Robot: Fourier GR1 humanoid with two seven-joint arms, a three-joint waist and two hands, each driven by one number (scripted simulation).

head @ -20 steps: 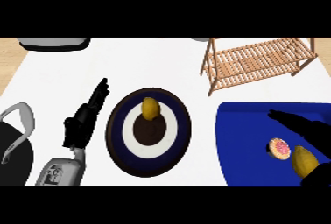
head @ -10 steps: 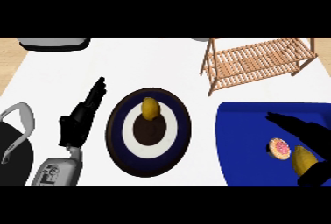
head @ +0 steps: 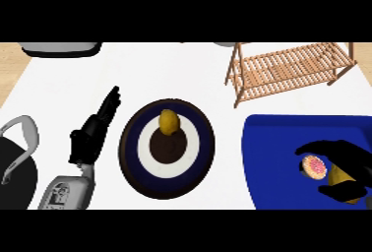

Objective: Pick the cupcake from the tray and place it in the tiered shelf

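The cupcake (head: pixel 315 165), with pink frosting, sits on the blue tray (head: pixel 280 142) at the right. My right hand (head: pixel 350 156) is just right of it, fingers curled near its far side, and leaves it in plain view. A yellow fruit (head: pixel 341 178) shows just beside the cupcake under the hand. The wooden tiered shelf (head: pixel 287 69) stands at the back right, apart from the tray. At the left, my left hand (head: pixel 91 138) rests on the counter, open, its straight fingers pointing away from me.
A dark blue and white plate (head: pixel 134 147) lies in the middle with a yellow lemon (head: pixel 169 121) on it. A black vessel with a grey handle (head: pixel 16 157) is at the left edge. A grey object (head: pixel 62 49) sits at the back left.
The right hand's fingers, stretched out over the tray before, have curled in near the cupcake. The left hand has hardly moved.
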